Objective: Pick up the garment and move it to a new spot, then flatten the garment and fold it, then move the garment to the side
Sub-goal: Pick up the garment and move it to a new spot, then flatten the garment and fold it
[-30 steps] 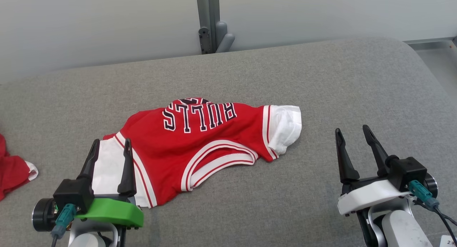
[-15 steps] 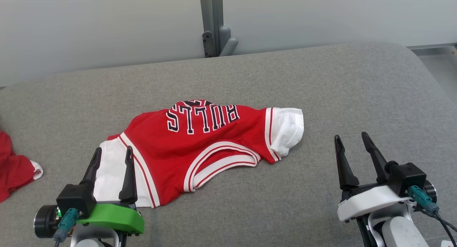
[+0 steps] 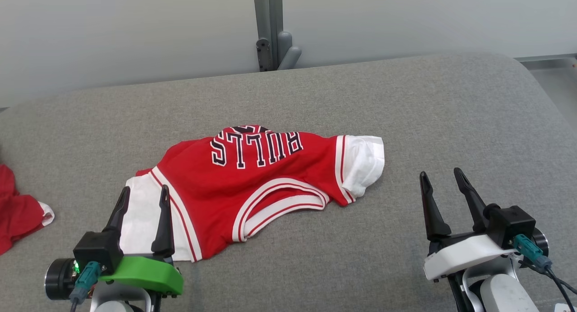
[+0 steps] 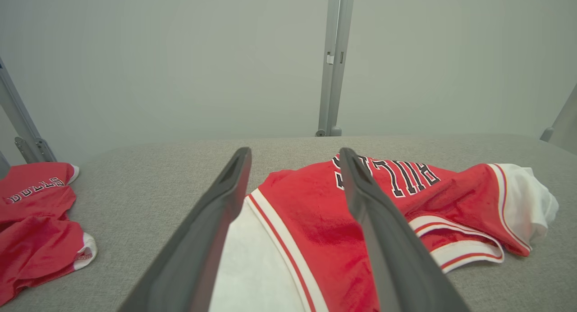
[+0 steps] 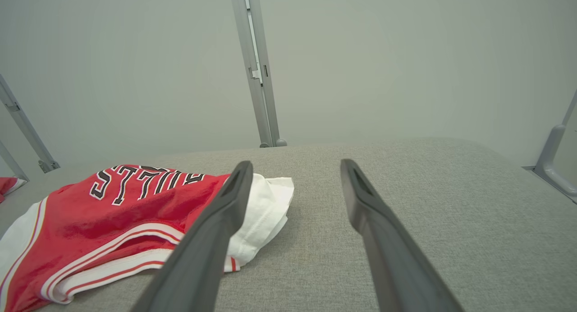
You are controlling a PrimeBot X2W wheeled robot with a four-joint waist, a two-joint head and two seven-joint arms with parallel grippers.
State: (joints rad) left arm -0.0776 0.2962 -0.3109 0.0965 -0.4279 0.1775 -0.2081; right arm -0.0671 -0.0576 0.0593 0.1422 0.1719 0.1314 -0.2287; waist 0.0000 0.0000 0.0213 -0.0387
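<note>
We see the red and white garment [image 3: 252, 181] lying crumpled near the middle of the grey padded surface [image 3: 405, 100], lettering upside down to us, a white part at each end. Left gripper [image 3: 145, 188] is spread wide and empty over the garment's near-left white part; we cannot tell if it touches the cloth. Right gripper [image 3: 440, 172] is also spread and empty, well to the garment's right above bare surface, and a second red garment [image 3: 20, 213] lies at the far left.
</note>
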